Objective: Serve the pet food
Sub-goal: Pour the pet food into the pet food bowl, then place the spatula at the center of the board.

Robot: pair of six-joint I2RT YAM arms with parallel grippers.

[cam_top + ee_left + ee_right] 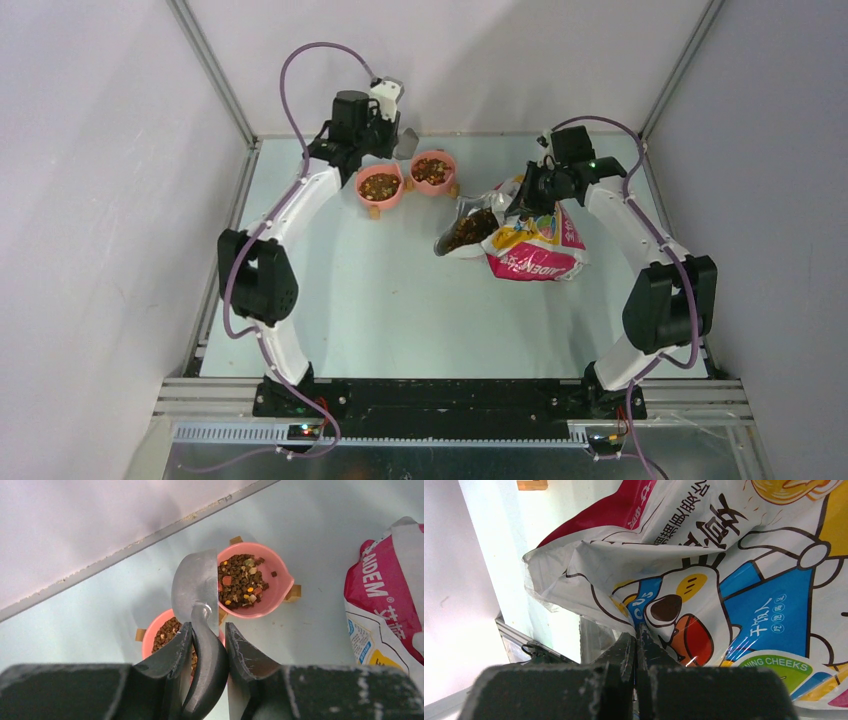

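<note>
From above, your left jaws sit near the back of the desk [380,300], holding a grey metal scoop [407,143] just behind two pink bowls, the left bowl [361,192] and the right bowl [452,172]. The pet food [380,186] lies in both bowls, and more shows in the open mouth of the printed bag [535,250], which lies on its side near the bowls to their right. Your right jaws are at the bag's far edge. In the left wrist view the jaws stand narrow, clamped on the scoop's handle. The scoop's head hangs over the gap between the bowls and overlaps the right bowl's rim. That bowl holds brown pellets mixed with orange, yellow and pale bits, and the left bowl is partly hidden behind the jaws. In the right wrist view your jaws are pressed together on a fold of the bag's film, and the print fills most of the view
</note>
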